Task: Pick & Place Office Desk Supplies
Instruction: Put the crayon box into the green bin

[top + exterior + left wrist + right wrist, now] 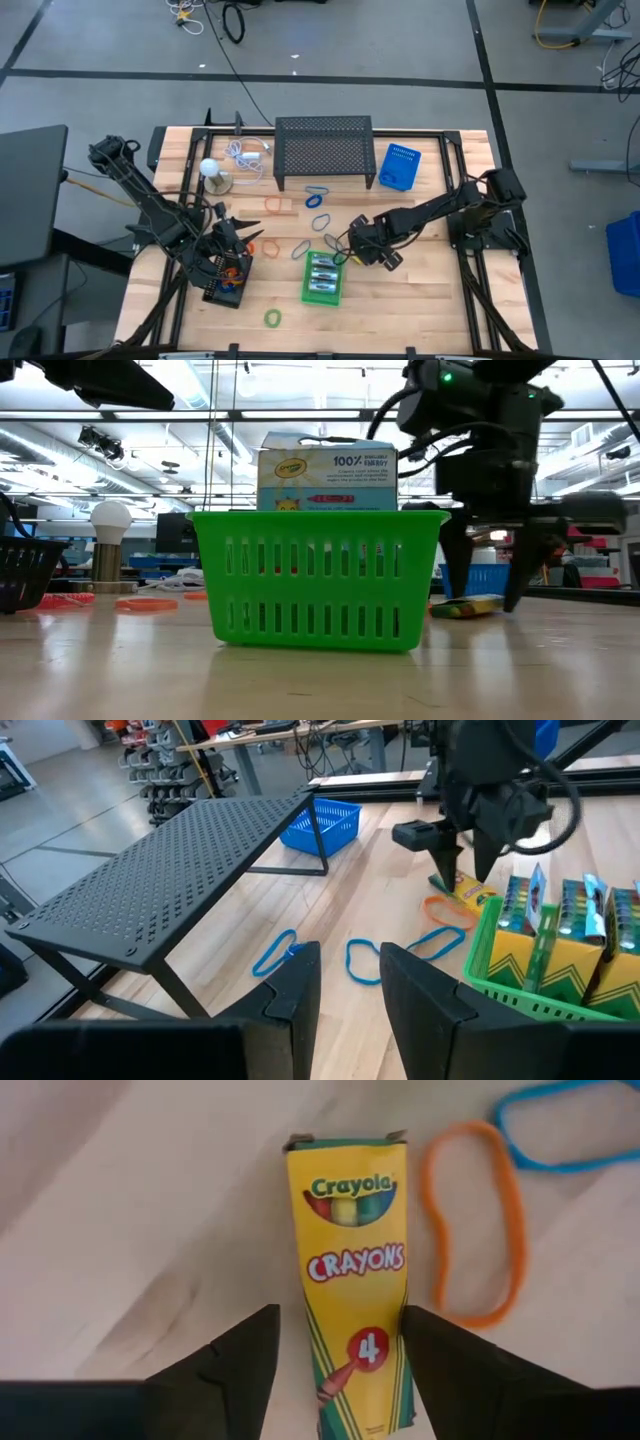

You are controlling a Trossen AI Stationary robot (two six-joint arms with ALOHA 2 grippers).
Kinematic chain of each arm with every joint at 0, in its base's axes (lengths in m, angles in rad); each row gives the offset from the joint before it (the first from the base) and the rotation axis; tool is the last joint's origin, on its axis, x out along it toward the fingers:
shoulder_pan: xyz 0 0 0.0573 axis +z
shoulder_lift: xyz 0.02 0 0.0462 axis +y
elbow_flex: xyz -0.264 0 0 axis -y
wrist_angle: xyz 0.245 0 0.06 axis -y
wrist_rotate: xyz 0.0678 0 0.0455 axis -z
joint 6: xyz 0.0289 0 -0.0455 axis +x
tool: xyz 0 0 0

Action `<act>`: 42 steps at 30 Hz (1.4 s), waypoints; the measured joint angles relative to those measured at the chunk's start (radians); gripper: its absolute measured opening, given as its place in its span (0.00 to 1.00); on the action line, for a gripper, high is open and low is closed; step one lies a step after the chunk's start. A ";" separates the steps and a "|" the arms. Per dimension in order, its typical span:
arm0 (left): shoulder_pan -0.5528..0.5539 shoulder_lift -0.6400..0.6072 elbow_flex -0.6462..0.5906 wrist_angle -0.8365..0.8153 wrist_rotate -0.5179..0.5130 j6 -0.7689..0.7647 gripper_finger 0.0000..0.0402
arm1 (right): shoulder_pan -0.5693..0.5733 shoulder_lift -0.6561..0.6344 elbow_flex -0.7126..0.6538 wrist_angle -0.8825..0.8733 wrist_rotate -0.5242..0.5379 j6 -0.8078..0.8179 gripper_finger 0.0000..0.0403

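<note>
A yellow crayon box [350, 1280] lies flat on the table, just beyond the far right corner of the green basket [322, 296]. My right gripper [340, 1350] points down over the box's near end, open, with one finger on either long side. Several more crayon boxes [570, 920] stand upright in the green basket. An orange loop [470, 1220] and a blue loop [570, 1125] lie beside the flat box. My left gripper [345, 990] hovers at the table's left above a black basket [225, 285], open, with nothing between its fingers. My right gripper straddles the crayon box from above, its fingers standing along the box's two long sides near one end. A strip of table shows between one finger [250, 1360] and the box. The other finger [440, 1360] stands at the box's edge [404, 1330]; whether it touches I cannot tell.
A black mesh shelf [323, 148] stands at the far middle, with a blue basket [400, 167] to its right and a white cable [245, 155] and a white ball [208, 168] to its left. Loose loops [317, 195] lie between the shelf and the green basket; a green loop [272, 318] lies near the front.
</note>
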 joint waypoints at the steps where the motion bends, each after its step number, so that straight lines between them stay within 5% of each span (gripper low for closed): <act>1: 0.000 0.000 0.000 0.000 0.000 0.000 0.29 | 0.011 0.000 0.000 -0.008 0.003 -0.005 0.54; 12: 0.000 0.000 0.000 0.000 0.001 0.000 0.29 | 0.163 -0.001 0.000 -0.195 0.163 -0.040 0.47; 27: 0.000 0.000 0.000 -0.002 0.033 0.013 0.29 | 0.185 -0.137 -0.003 -0.094 0.151 0.391 0.45; 31: 0.000 0.000 0.000 -0.002 0.054 0.008 0.29 | 0.174 -0.130 -0.002 0.057 0.116 0.602 0.34; 36: -0.002 0.000 0.000 -0.002 0.056 0.008 0.29 | 0.155 -0.129 -0.001 0.202 0.107 0.781 0.05; 42: -0.002 0.000 0.000 -0.004 0.056 0.010 0.29 | 0.136 -0.129 -0.022 0.205 0.131 0.927 0.01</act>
